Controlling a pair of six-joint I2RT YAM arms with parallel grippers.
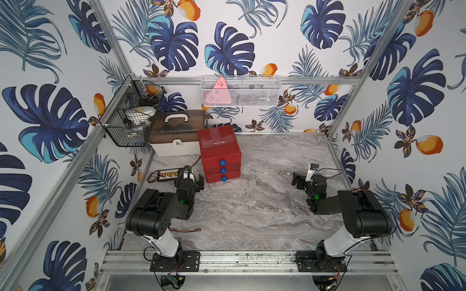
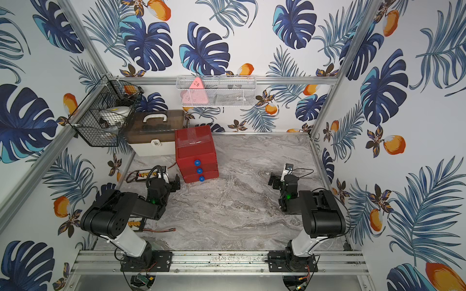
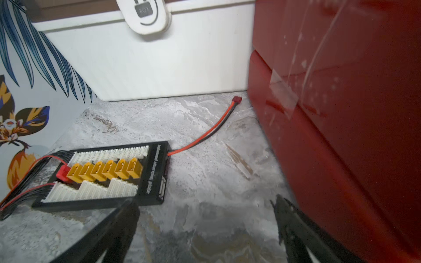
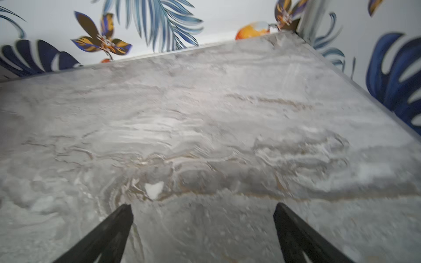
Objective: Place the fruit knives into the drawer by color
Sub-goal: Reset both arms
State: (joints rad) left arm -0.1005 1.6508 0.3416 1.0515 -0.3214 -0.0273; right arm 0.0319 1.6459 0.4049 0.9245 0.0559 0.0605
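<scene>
Both grippers wide open, nothing held. L gripper (image 1: pixel 199 182) hovers just beside the drawer (image 1: pixel 219 150), at its 7 o'clock; R gripper (image 1: pixel 296 180) sits at 3 o'clock on the bench (image 1: pixel 264 209). Drawer at 11 o'clock, all three trays shut. No fruit knives in any view, prob. inside, so sorting looks done. Next: park arms. Mid-bench free; case (image 1: pixel 176 147) and charger board (image 1: pixel 169 173) crowd the L edge.

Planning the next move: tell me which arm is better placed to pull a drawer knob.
Left. The left gripper, open and empty, sits beside the drawer near its blue knobs; the right gripper, also open, is far across the table.
</scene>
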